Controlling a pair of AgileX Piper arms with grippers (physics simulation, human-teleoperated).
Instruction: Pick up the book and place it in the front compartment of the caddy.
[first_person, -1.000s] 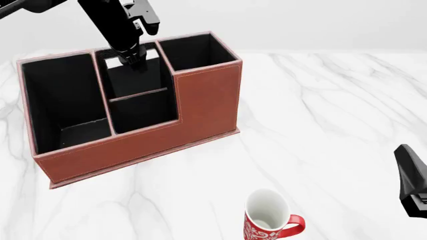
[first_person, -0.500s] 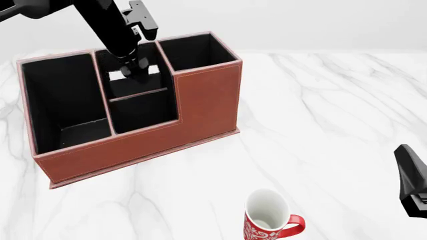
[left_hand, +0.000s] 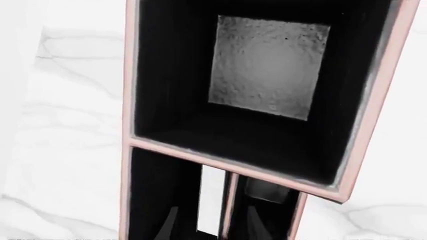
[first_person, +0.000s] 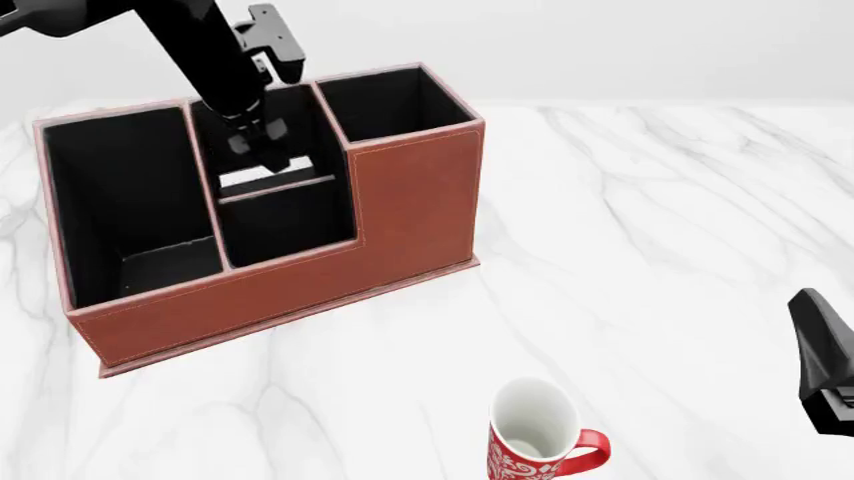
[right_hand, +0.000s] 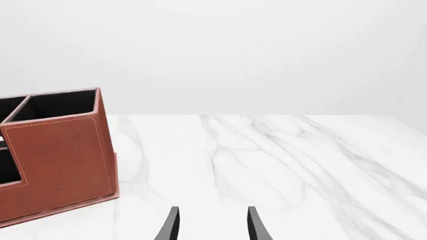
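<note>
While the thin black book (first_person: 271, 172) with its white page edge stands upright in the reddish-brown leather-look caddy's (first_person: 400, 215) middle rear compartment at the table's far left, the left gripper (first_person: 263, 140), jaws parted, is just above it; the right gripper (right_hand: 212, 225), jaws parted, hovers near the right edge.

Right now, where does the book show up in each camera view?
Front view: the book is a white page edge in the caddy's rear middle section, under the left gripper.
Left wrist view: white strip beside a divider.
Right wrist view: a sliver of its white edge at the far left edge.
Shared landmark: the caddy's reddish-brown rim.
</note>
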